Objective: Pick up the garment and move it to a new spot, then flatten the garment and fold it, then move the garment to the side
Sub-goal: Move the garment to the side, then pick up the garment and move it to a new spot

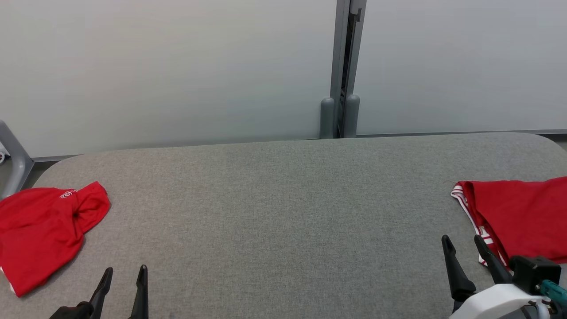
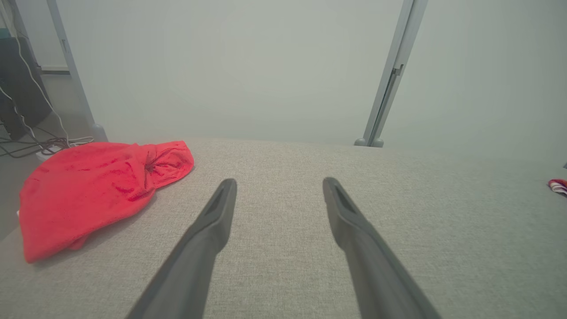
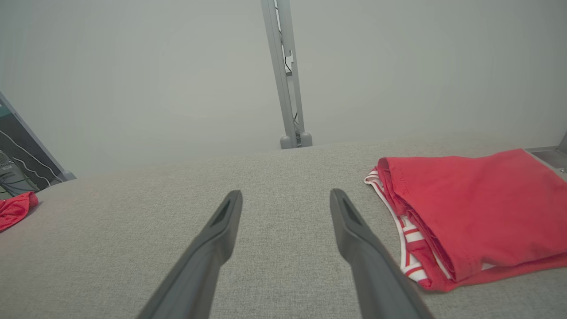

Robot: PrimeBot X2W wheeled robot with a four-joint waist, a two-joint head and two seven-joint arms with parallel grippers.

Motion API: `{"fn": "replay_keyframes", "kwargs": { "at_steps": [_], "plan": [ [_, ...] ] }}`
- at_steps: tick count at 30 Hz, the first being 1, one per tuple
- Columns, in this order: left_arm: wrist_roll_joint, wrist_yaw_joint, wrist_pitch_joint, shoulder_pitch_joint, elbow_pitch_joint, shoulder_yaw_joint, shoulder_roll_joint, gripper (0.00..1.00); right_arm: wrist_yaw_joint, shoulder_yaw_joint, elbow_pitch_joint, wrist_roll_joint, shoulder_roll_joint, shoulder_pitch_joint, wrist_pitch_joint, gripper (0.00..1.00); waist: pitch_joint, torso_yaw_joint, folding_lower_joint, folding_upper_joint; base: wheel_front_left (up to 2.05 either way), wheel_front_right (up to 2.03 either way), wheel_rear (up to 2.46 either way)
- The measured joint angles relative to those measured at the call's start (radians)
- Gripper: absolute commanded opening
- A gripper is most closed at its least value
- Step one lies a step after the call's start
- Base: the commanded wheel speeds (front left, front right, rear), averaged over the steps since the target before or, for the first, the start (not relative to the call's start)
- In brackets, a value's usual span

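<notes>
Where the left wrist looks, cables (image 2: pixel 52 144) lie beyond the garment (image 2: pixel 88 190).

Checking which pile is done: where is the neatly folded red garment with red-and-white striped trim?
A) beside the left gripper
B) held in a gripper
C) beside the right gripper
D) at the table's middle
C: the folded red garment with striped trim lies on the grey fabric table just beside the open right gripper, which holds nothing.

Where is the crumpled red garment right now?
Head view: crumpled red garment lies at the grey table's left end, just left of the open left gripper.
</notes>
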Motion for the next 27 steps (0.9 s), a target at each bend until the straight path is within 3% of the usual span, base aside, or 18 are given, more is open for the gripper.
{"fn": "replay_keyframes", "kwargs": {
  "at_steps": [13, 27],
  "plan": [
    [0.01, -0.026, 0.0, -0.002, 0.012, 0.023, -0.013, 1.0, 0.0, -0.015, 0.019, 0.017, 0.0, 0.007, -0.023, 1.0, 0.005, 0.03, 0.0, 0.0, 0.0, 0.0, 0.0],
    [0.01, -0.026, 0.006, 0.017, 0.003, 0.036, 0.012, 1.0, 0.0, 0.027, 0.045, 0.039, 0.0, 0.015, -0.045, 1.0, 0.002, 0.281, 0.0, 0.0, 0.0, 0.0, 0.0]
  ]
}}
